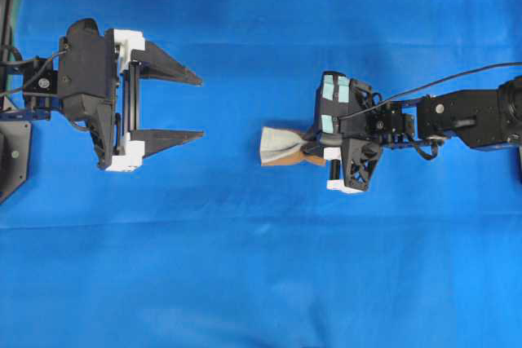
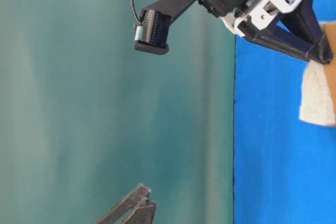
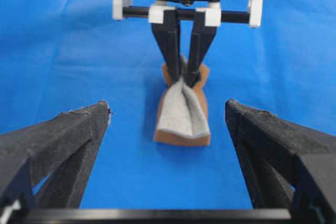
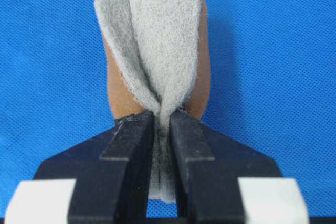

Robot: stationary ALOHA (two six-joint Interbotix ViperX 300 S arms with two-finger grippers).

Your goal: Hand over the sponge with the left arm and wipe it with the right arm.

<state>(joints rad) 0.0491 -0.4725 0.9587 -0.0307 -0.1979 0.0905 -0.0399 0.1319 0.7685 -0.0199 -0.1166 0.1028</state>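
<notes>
From where I stand, the right arm (image 1: 465, 116), the one with two pale teal patches (image 1: 334, 91) on its housing, reaches in over the blue desk (image 1: 261, 266) with its gripper (image 1: 308, 147) pinched onto one end of the sponge (image 1: 281, 146). The two black fingers (image 4: 128, 145) sit close together with only a narrow slot between them, and the sponge's grey-white top is squeezed into a crease right there, folding up between the pads while the orange-brown layer bulges out on either side. The free end of the sponge sticks out past the fingertips toward the other arm. In the view from the left wrist it seems to lie low against the blue cloth, though I cannot say for sure whether it touches. Opposite, the left arm (image 1: 86, 87) has its gripper (image 1: 200, 107) spread wide, the two pointed fingers (image 1: 167, 138) standing well apart with nothing between them. It faces the sponge head-on, yet is well clear of it, with bare blue cloth between its fingertips and the sponge's free end. A thin black cable (image 1: 457, 77) runs along above the right arm. The low side camera shows the right gripper's white-trimmed base and a finger lying against the sponge's end, against a teal backdrop (image 2: 105, 103).
</notes>
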